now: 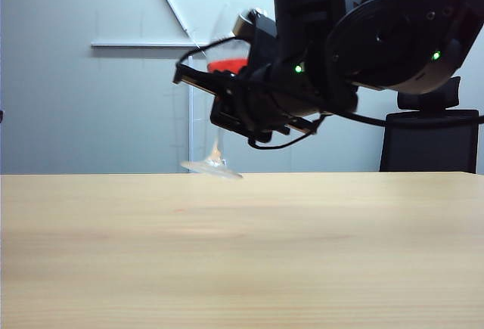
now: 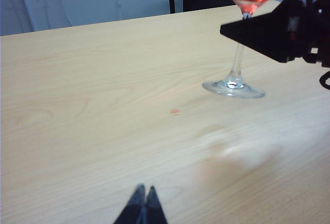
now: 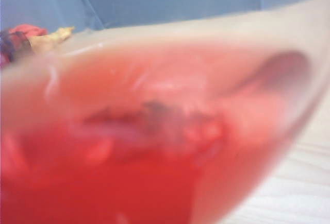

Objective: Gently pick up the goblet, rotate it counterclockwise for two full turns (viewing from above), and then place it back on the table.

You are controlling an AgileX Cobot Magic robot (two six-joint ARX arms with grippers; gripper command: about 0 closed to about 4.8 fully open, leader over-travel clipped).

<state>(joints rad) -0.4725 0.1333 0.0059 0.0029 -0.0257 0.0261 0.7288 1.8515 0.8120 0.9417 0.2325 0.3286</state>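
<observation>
Goblet [image 1: 215, 144] raised clear of the table [image 1: 242, 253], tilted, foot hovering just above the wood. Right gripper [image 1: 227, 87] clamped around the glass just below the bowl, at the top of the stem. Left gripper [image 2: 143, 203] pinched shut on nothing, low over the table, well apart from the goblet. Likely fragile, smooth, slippery, top-heavy with red liquid; best held lightly high on the stem, kept close to upright.

Goblet [image 2: 238, 54] w/ red liquid, tilted, lifted just above tan table [image 1: 242, 253].
</observation>
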